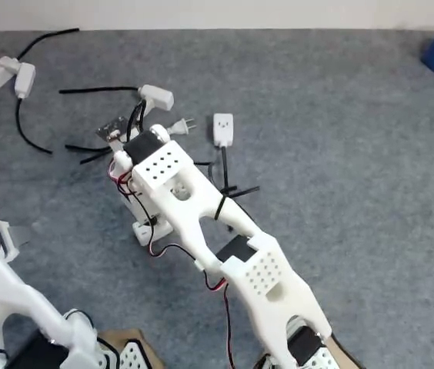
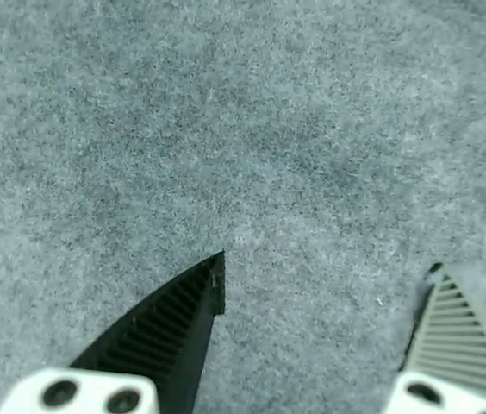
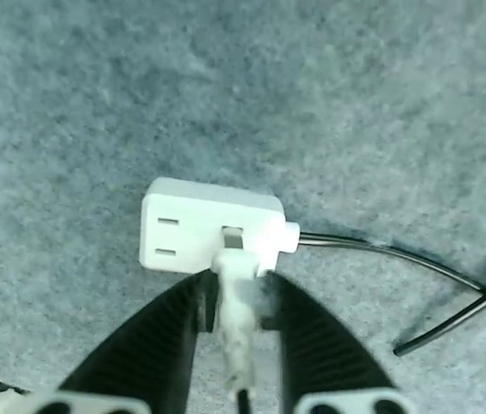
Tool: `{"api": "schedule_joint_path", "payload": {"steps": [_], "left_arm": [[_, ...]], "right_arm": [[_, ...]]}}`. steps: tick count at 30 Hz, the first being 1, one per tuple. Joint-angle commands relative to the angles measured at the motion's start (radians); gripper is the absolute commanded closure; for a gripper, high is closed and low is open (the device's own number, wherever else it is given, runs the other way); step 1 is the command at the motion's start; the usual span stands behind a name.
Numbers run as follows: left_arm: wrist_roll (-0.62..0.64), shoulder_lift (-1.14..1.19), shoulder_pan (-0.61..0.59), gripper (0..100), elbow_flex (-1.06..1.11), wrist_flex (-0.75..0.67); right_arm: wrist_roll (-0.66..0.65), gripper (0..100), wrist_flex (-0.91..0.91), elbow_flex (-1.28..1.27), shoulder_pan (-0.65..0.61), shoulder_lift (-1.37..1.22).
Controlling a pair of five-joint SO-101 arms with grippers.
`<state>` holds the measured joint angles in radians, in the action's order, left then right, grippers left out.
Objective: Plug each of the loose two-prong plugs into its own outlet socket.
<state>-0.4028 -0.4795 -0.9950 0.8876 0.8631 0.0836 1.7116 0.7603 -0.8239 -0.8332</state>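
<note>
While the right gripper point(image 3: 239, 302) clenches the plug point(image 3: 236, 332), its nose meets the outlet socket point(image 3: 183, 226) just ahead of the jaws. Judging by that, square it up first, then push straight in. The left gripper point(image 2: 329, 263) hangs released.

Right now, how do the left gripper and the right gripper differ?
The left gripper is open and empty; the right gripper is shut on a white plug. The left gripper has bare carpet under it; the right gripper holds its plug against a white socket. Both point down at the grey carpet.
</note>
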Motion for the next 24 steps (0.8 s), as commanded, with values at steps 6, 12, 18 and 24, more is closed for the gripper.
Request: {"api": "schedule_joint_path", "payload": {"steps": [6, 12, 18, 24], "left_arm": [[-0.009, -0.007, -0.007, 65, -0.021, -0.012], [-0.009, -0.008, -0.005, 65, -0.021, -0.012], [-0.009, -0.007, -0.004, 65, -0.021, -0.011], [-0.009, -0.007, -0.004, 65, -0.019, -0.009]], "right_arm": [[-0.002, 80.9, 0.007, 0.007, 0.044, 0.004], [-0.002, 98.1, -0.001, 0.005, 0.082, 0.004], [-0.008, 99.1, 0.013, 0.012, 0.079, 0.013], [-0.035, 99.1, 0.047, 0.012, 0.079, 0.013]]}}
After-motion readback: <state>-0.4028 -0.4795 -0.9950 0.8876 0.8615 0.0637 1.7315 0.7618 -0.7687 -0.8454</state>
